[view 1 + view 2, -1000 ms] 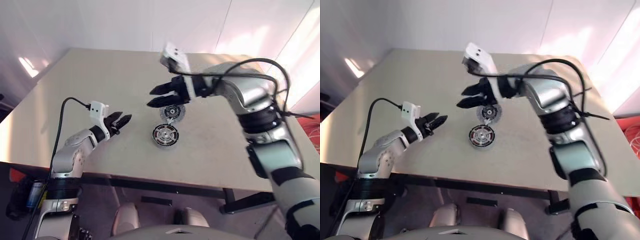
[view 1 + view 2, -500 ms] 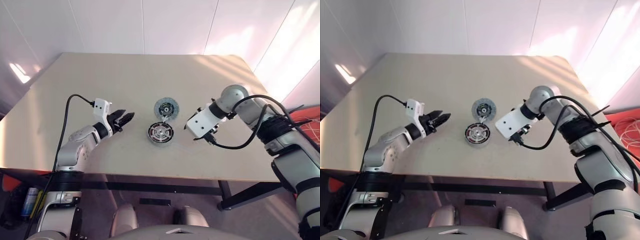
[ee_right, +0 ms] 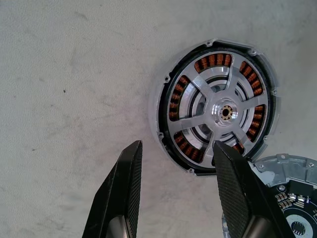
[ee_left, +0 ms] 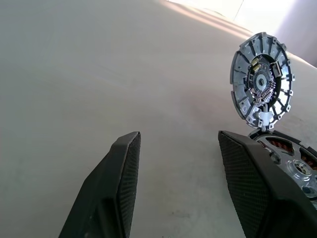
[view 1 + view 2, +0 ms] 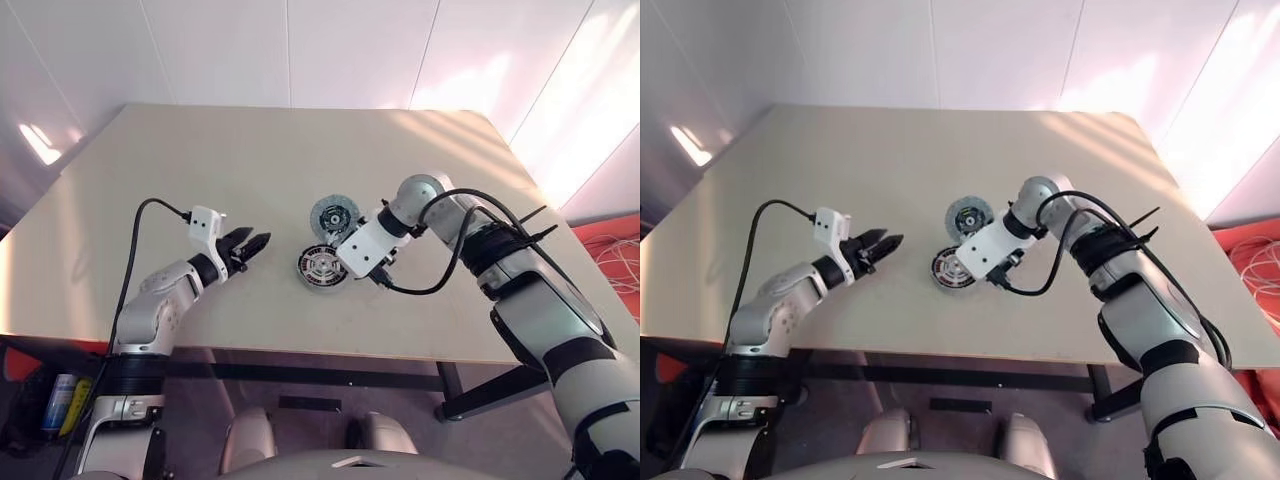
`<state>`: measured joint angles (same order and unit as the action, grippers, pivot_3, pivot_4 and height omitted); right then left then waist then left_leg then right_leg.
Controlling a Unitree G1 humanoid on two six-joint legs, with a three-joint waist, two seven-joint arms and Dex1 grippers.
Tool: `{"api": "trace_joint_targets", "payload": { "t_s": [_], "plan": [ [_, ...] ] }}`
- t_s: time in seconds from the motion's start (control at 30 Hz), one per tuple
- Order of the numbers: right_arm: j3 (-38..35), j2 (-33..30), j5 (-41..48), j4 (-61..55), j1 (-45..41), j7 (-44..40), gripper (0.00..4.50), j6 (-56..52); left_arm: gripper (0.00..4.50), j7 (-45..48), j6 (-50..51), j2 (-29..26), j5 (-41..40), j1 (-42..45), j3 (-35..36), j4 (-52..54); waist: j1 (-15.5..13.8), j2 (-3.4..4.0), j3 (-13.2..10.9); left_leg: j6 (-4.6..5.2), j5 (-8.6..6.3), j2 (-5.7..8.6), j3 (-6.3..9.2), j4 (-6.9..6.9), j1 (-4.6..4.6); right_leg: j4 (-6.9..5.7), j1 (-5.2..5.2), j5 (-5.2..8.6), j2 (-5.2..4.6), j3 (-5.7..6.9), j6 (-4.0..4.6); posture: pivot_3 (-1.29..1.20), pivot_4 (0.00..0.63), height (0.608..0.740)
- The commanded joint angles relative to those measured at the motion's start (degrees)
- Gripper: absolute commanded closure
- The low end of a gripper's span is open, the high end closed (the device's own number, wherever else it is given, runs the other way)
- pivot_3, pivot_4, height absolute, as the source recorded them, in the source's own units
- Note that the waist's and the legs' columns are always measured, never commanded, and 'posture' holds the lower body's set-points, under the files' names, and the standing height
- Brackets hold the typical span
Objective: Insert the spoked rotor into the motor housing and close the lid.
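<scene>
The motor housing [image 5: 320, 268] lies flat on the table, and the spoked rotor [image 3: 227, 111] sits inside it, with copper windings showing between the silver spokes. The lid [image 5: 333, 215] stands tilted up at the housing's far edge, its ribbed inner face [image 4: 261, 82] turned toward my left gripper. My right gripper [image 3: 176, 148] hovers over the housing's right side, open, holding nothing. My left gripper [image 5: 250, 243] is open and empty, a short way left of the housing and pointing at it.
The beige table [image 5: 200, 150] has wide bare room to the left, behind and to the right of the parts. A black cable [image 5: 440, 275] hangs from my right wrist over the table beside the housing.
My right hand left its place above the lid, swung out to the right, then came back over the housing. The left gripper stayed put. The camera view shifted.
</scene>
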<state>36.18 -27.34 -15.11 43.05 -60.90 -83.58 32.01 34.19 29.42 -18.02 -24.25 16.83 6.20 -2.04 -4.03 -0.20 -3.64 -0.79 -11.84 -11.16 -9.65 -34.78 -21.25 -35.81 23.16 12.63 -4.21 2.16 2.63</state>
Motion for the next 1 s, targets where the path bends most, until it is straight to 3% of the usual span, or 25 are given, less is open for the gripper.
{"api": "trace_joint_targets", "payload": {
  "t_s": [0.03,0.53,0.63,0.83,1.0],
  "plan": [
    [-1.1,1.0,-0.6,2.2,-1.8,0.7,1.96,1.4,1.84,-0.2,-0.1,0.0,-0.7,0.3,0.1,2.8,0.0,0.0,0.0,0.0,0.0,0.0,0.0,0.0,0.0,0.0,0.0,0.0,0.0,0.0,0.0,0.0,0.0,0.74],
    [-1.3,2.5,-3.1,9.0,-2.5,2.6,1.96,5.0,1.84,0.0,-0.1,-0.5,-0.5,0.6,0.0,2.6,0.1,0.0,0.0,0.0,0.0,-0.03,-0.02,0.0,0.03,-0.03,0.01,0.0,0.01,0.0,0.0,0.0,0.0,0.74],
    [-1.5,3.0,-3.6,10.8,-3.2,3.5,2.59,5.2,1.84,0.1,-0.1,-0.7,-0.5,0.7,0.1,2.4,0.1,0.0,0.0,-0.01,0.0,-0.04,-0.02,-0.01,0.04,-0.04,0.01,0.0,0.01,0.01,0.0,0.0,0.0,0.74],
    [-2.0,3.5,-4.0,12.1,-3.9,4.3,4.42,6.1,1.84,0.2,-0.2,-1.1,-0.3,0.7,0.3,2.2,0.1,0.01,0.0,-0.01,0.0,-0.05,-0.04,-0.01,0.07,-0.06,0.0,0.0,0.01,0.0,0.01,0.0,0.0,0.74],
    [-2.8,3.8,-4.1,12.3,-4.3,5.1,4.49,6.4,1.84,0.3,-0.4,-1.5,-0.3,0.9,0.3,1.9,0.0,0.02,0.0,-0.04,0.02,-0.06,-0.04,-0.04,0.07,-0.08,-0.02,-0.03,0.01,0.0,0.04,0.0,0.0,0.74]
  ]
}}
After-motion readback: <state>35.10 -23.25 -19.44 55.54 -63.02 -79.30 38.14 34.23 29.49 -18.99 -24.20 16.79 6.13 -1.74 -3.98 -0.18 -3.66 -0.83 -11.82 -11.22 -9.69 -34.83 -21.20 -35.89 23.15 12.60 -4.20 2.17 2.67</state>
